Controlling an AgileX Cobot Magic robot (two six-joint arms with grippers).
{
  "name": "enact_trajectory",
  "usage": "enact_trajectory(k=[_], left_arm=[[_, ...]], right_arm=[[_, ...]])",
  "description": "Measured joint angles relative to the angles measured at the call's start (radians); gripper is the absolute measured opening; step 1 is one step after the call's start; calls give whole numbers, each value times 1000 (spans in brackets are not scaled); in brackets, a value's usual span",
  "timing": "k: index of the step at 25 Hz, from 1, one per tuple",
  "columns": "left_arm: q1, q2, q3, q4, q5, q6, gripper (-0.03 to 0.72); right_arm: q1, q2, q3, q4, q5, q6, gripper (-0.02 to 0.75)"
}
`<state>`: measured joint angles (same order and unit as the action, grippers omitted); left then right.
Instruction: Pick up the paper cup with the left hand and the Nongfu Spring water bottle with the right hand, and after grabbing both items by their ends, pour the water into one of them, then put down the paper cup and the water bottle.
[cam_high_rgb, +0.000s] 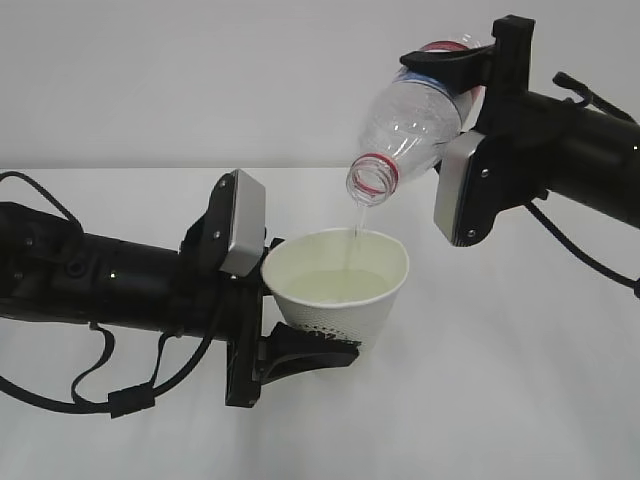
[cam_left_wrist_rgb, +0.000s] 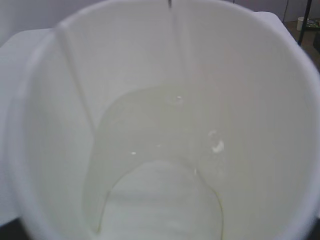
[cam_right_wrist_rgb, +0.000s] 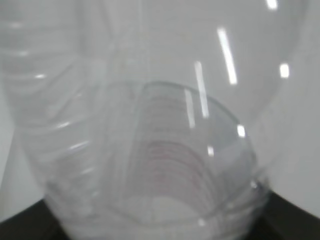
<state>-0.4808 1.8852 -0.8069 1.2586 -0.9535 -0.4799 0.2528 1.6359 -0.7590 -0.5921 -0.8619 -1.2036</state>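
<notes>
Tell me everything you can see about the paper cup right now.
The paper cup is small, white and tapered, with a cream inside and dark print low on its outer wall. It is held above the white table, slightly tilted, the left hand's black fingers gripping its lower end. Pale yellowish water pools inside, and a thin stream falls into it from the bottle's open mouth just above the rim. The bottle does not touch it.
</notes>
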Motion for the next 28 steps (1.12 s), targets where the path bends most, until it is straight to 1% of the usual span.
enact_trajectory(k=[13,28], left_arm=[[0,0,0,0,1,0,492],[0,0,0,0,1,0,492]], right_arm=[[0,0,-2,0,-2,206,479],[0,0,-2,0,-2,222,479]])
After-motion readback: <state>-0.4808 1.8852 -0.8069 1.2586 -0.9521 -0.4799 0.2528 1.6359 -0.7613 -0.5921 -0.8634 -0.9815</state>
